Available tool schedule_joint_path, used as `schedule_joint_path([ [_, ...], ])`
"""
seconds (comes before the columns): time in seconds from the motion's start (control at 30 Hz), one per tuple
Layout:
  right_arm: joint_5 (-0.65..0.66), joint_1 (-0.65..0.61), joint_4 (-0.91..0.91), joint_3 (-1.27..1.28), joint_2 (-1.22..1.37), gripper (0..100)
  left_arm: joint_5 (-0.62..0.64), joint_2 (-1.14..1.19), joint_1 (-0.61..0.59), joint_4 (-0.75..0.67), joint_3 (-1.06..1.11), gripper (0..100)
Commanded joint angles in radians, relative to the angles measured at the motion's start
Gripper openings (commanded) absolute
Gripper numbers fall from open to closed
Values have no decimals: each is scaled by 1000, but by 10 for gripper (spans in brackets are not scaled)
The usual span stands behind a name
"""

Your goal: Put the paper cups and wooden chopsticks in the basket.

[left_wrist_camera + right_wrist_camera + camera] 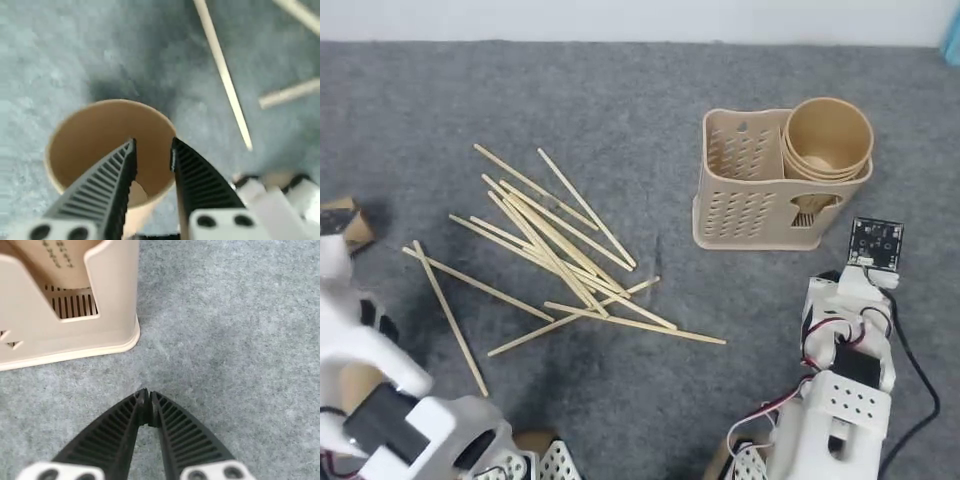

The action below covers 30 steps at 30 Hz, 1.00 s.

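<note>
Hand (153, 142), fingers apart, at paper cup (85, 140) rim; wooden chopsticks (222, 75) nearby.

We seem to be at a robotics lab bench: grey felt mat (620, 90) across the frame, pale wall (620, 18) along the top, bare servo wiring (817, 345) lower right.

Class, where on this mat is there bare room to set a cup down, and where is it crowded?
Bare: the mat between chopsticks and basket, and the far strip behind both. Crowded: the chopstick spread, and the near edge by the arms.
</note>
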Motion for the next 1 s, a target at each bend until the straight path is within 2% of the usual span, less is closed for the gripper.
schedule_joint_path([
  [0.0,17,-5,-4,-11,-31,16,-61,-35,-60,38,-39,101],
  [0.43,17,-7,-19,-11,-30,16,-121,-43,-261,46,-116,100],
  [0.7,17,-22,-27,-9,-24,16,-232,-44,-387,103,-134,103],
  [0.87,17,-24,-27,-9,-24,16,-374,-44,-442,141,-133,103],
  [0.97,38,-28,-27,-8,-24,16,-379,-44,-445,141,-134,103],
])
